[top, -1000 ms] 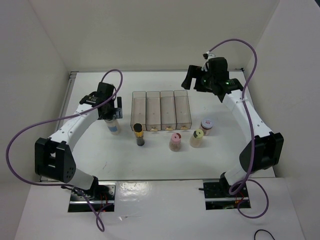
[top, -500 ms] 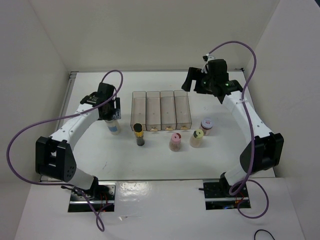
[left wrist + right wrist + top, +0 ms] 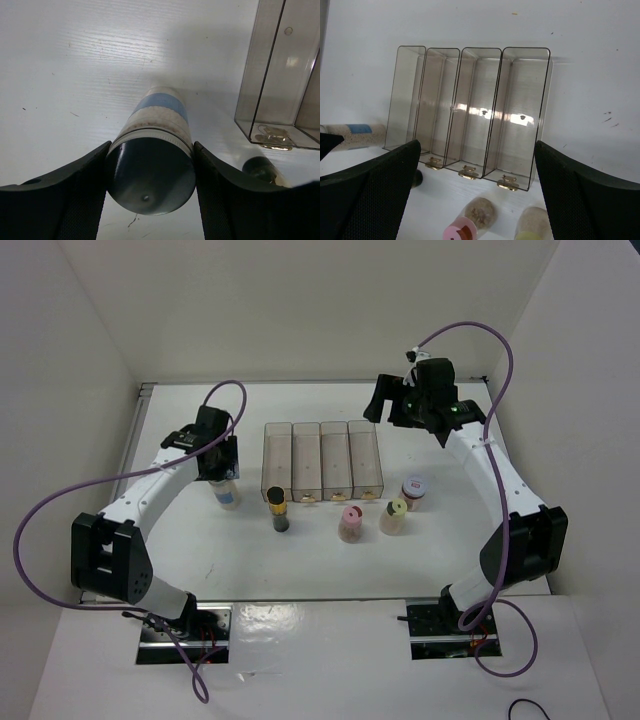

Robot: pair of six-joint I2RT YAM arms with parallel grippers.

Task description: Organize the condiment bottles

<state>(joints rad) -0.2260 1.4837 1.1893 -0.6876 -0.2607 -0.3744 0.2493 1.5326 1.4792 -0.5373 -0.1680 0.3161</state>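
My left gripper (image 3: pixel 224 466) is shut on the silver-capped, blue-labelled bottle (image 3: pixel 229 494), which stands upright left of the rack. In the left wrist view both fingers press the cap (image 3: pixel 150 176) from either side. The dark gold-banded bottle (image 3: pixel 278 510), pink-capped bottle (image 3: pixel 350 523) and yellow-green-capped bottle stand in front of the rack, and the red-and-white-lidded bottle stands to the right of its front right corner. My right gripper (image 3: pixel 385 402) hangs open and empty above the table behind the rack's right end. Its wrist view looks down on the pink cap (image 3: pixel 462 231) and the yellow-green cap (image 3: pixel 535 229).
The clear four-compartment rack (image 3: pixel 322 460) sits mid-table with nothing in its slots (image 3: pixel 470 110). White walls close in the table on the left, back and right. The dark bottle (image 3: pixel 262 167) stands just right of my left fingers.
My left jaws have closed from wide open onto the silver-capped bottle. The right arm has hardly moved, and the bottles stand where they were.
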